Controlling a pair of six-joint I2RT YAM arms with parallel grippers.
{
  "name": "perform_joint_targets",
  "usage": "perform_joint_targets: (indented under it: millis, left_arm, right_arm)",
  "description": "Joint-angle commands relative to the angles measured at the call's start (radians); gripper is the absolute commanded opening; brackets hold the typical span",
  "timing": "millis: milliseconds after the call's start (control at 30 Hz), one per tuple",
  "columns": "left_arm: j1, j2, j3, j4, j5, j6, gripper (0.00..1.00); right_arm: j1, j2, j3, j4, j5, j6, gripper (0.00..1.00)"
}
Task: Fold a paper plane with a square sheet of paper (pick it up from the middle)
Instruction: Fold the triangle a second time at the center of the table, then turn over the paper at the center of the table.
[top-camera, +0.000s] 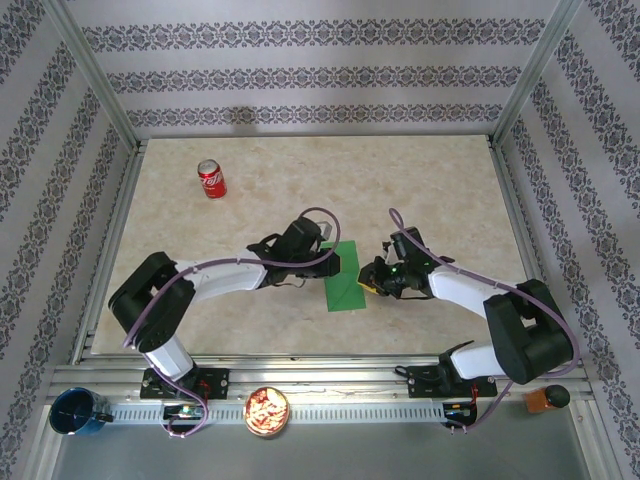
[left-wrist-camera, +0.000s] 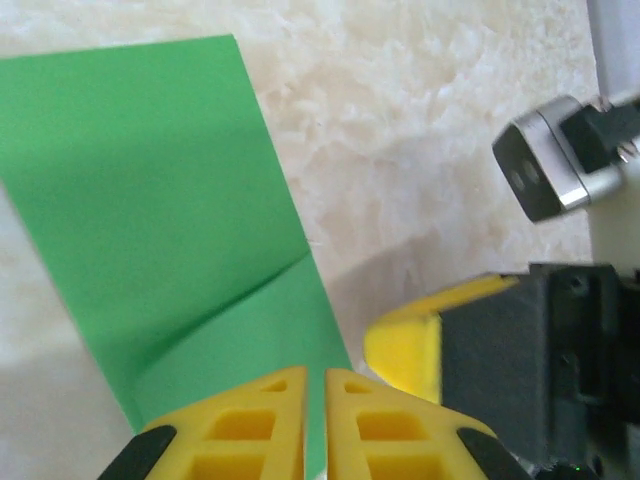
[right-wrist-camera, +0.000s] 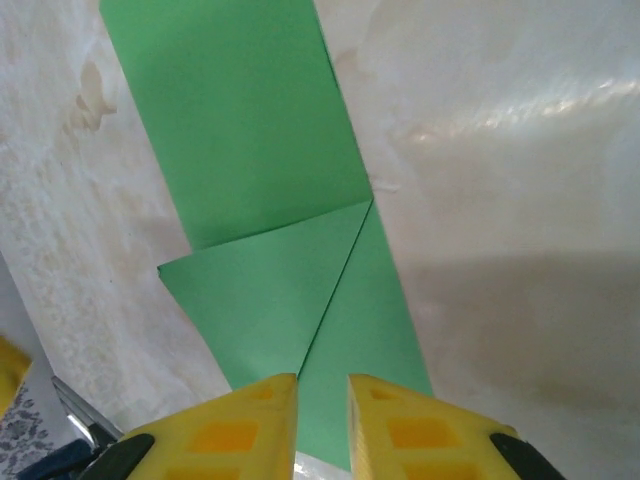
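I am seeing the thin bright green paper sheet (top-camera: 345, 278), folded to a narrow rectangle, lying flat on the beige marbled tabletop (top-camera: 430, 180) between my two pincers. The left pincer (top-camera: 329, 263) is hovering over the sheet's left edge, its yellow fingers (left-wrist-camera: 250, 425) pressed almost together with only a slit showing and the paper (left-wrist-camera: 150, 200) stretching out ahead of the tips. The right pincer (top-camera: 371, 283) is sitting just at the opposite edge. Its fingers (right-wrist-camera: 400, 425) are standing a narrow gap apart, gripping nothing, with the sheet (right-wrist-camera: 250, 120) and its triangular folded flap (right-wrist-camera: 260, 300) directly in front.
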Motion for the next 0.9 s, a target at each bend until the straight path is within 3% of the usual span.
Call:
perform_joint_targets:
  millis: [0, 200, 467, 867]
  left_arm:
    - [0.015, 0.064, 0.039, -0.052, 0.134, 0.127, 0.11]
    - [0.016, 0.156, 0.117, -0.131, 0.180, 0.194, 0.10]
    - [0.021, 0.212, 0.106, -0.207, 0.076, 0.237, 0.08]
    - [0.021, 0.236, 0.040, -0.150, 0.109, 0.209, 0.06]
  right_arm:
    - [0.024, -0.008, -0.022, -0.005, 0.021, 0.066, 0.24]
    - [0.032, -0.049, -0.069, -0.010, 0.085, 0.116, 0.28]
    - [0.038, -0.054, -0.071, -0.051, 0.062, 0.109, 0.34]
    - [0.082, 0.001, -0.018, -0.074, 0.061, 0.087, 0.34]
